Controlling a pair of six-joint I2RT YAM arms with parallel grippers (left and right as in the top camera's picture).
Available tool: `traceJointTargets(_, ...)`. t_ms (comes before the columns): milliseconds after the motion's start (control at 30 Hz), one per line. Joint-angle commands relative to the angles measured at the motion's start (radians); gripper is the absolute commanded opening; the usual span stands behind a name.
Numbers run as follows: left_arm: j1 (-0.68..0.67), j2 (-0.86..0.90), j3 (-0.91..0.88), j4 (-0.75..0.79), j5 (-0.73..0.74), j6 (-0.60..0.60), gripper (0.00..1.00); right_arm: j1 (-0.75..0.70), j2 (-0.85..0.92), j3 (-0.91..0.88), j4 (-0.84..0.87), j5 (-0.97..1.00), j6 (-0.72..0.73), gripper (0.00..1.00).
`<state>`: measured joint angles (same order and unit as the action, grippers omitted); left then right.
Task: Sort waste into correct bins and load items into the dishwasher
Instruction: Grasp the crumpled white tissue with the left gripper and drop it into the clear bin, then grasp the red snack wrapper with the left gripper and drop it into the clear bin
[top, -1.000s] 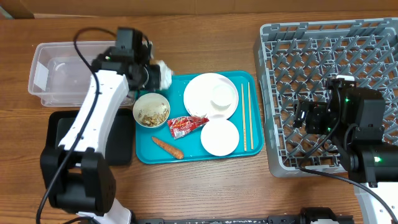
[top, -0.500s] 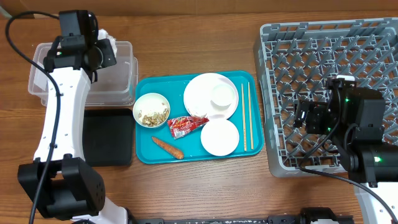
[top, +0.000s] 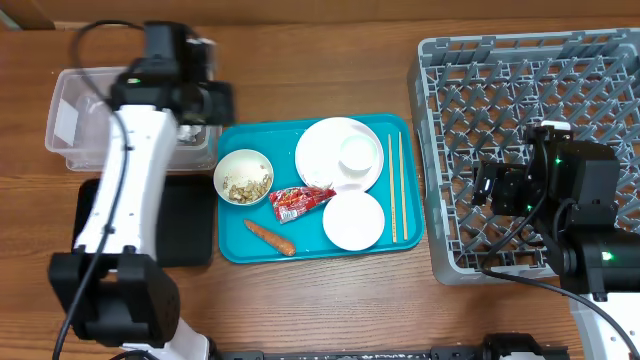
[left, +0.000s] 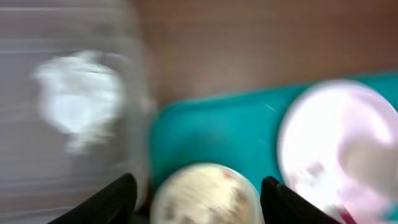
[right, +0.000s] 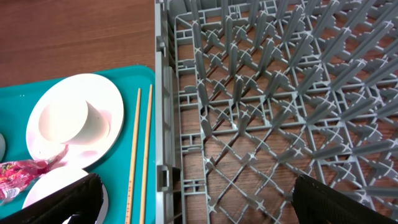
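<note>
The crumpled white tissue (left: 78, 96) lies blurred inside the clear tub (top: 80, 120), free of my fingers. My left gripper (top: 212, 100) hangs open and empty over the tub's right end, and the bowl of rice scraps (top: 244, 177) shows between its fingertips in the wrist view. On the teal tray (top: 235, 250) lie the red wrapper (top: 300, 201), the carrot piece (top: 269, 236), a plate (top: 325, 150) with a cup (top: 357, 153), a smaller dish (top: 353, 220) and the chopsticks (top: 397, 187). My right gripper (right: 202, 199) stands open and empty above the grey rack's (top: 530, 100) left edge.
The black tray (top: 190, 225) sits in front of the clear tub, partly under my left arm. The rack fills the right side of the table, its pegs upright and nothing in it. Bare wood shows along the back and front edges.
The left gripper carried the tissue from the teal tray to the tub, opened and let it go. It has since swung back right towards the tray. The right arm has not moved.
</note>
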<state>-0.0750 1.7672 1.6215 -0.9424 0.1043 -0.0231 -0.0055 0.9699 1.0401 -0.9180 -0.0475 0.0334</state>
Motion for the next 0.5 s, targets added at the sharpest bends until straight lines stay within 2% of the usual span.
traceJointTargets(0, -0.163, -0.026, 0.017, -0.082, 0.098, 0.191, 0.69, -0.002, -0.005, 0.027, 0.003, 0.006, 0.004, 1.00)
traceJointTargets(167, -0.341, -0.013, -0.037, -0.105, 0.095, 0.235, 0.85, -0.002, -0.005, 0.027, 0.003, 0.006, 0.004, 1.00)
traceJointTargets(267, -0.397, -0.002, -0.132, -0.044, 0.051, 0.237, 0.84, -0.002, -0.005, 0.027, 0.003, 0.006, 0.004, 1.00)
traceJointTargets(333, -0.405, -0.001, -0.188, -0.003, 0.024, 0.237, 0.81, -0.002, -0.005, 0.027, 0.003, 0.006, 0.004, 1.00)
traceJointTargets(467, -0.408, 0.000, -0.237, 0.018, 0.018, 0.237, 0.82, -0.002, -0.005, 0.027, 0.003, 0.006, 0.004, 1.00)
